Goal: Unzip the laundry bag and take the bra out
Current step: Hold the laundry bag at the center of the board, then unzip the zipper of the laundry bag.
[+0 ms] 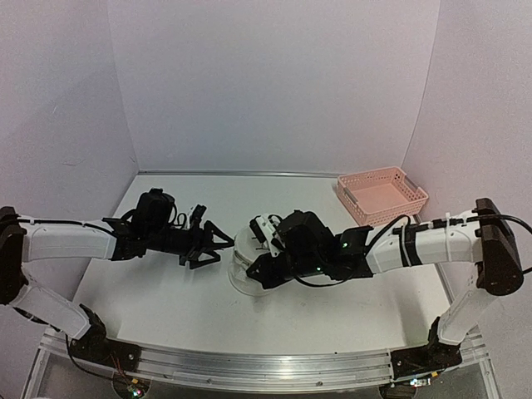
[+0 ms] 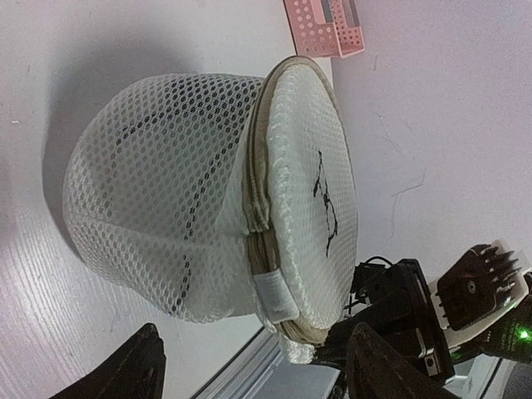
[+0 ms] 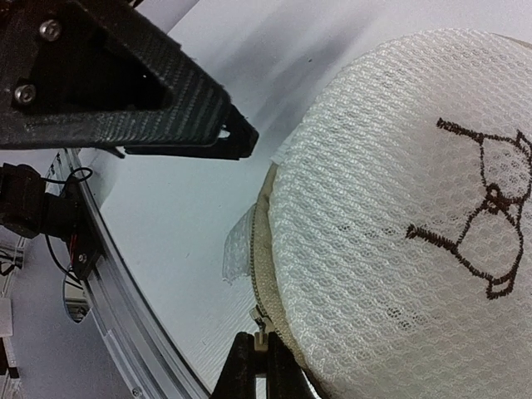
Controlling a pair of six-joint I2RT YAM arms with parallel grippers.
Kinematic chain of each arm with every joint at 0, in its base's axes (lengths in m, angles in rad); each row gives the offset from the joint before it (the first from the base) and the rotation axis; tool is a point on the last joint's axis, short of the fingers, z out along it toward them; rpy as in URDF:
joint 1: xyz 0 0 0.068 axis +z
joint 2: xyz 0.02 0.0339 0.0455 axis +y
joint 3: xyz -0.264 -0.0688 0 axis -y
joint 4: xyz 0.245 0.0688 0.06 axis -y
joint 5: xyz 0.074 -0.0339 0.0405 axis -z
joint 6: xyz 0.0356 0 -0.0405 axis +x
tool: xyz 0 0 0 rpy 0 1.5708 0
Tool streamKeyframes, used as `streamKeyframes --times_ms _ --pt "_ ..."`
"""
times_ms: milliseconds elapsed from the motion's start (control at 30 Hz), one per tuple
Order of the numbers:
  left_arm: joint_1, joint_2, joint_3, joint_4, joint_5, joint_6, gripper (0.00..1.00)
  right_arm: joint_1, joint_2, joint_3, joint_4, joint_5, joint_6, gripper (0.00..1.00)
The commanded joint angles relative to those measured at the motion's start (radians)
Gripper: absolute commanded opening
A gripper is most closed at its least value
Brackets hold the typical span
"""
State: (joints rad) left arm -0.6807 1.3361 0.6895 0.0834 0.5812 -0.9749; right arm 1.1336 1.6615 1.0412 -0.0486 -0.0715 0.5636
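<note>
Sitting near the middle of the table [image 1: 166, 307], the laundry bag [image 2: 208, 199] has its zipper seam [image 2: 258, 241] running round the rim beside the face with the small black drawing [image 3: 486, 208], and thin black straps of the bra [image 2: 189, 218] show through the mesh. The right gripper [image 3: 256, 349] is pinched tight on that seam at the bag's edge, while the left gripper [image 1: 223, 252] stands wide and empty just beside the bag, apart from it. A pink basket [image 1: 382, 195] sits well apart at the far right.
</note>
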Motion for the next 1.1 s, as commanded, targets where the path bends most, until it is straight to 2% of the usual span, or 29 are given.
streamKeyframes --times_ms 0,233,400,500,633,767,1067 --pt "-0.014 0.047 0.054 0.110 0.018 -0.033 0.75 0.010 -0.009 0.021 0.041 -0.001 -0.017 0.00" --pt "-0.051 0.144 0.124 0.120 0.039 -0.027 0.75 0.015 -0.018 0.010 0.041 0.010 -0.019 0.00" --pt "-0.065 0.178 0.151 0.130 0.046 -0.027 0.67 0.017 -0.026 -0.004 0.041 0.015 -0.018 0.00" --pt "-0.071 0.189 0.159 0.133 0.047 -0.026 0.52 0.020 -0.028 -0.010 0.041 0.020 -0.015 0.00" --pt "-0.075 0.198 0.162 0.136 0.051 -0.028 0.20 0.022 -0.032 -0.015 0.041 0.024 -0.013 0.00" --pt "-0.076 0.191 0.166 0.138 0.051 -0.030 0.00 0.024 -0.040 -0.028 0.041 0.029 -0.010 0.00" --pt "-0.077 0.183 0.174 0.139 0.053 -0.011 0.00 0.023 -0.100 -0.127 0.035 0.071 0.010 0.00"
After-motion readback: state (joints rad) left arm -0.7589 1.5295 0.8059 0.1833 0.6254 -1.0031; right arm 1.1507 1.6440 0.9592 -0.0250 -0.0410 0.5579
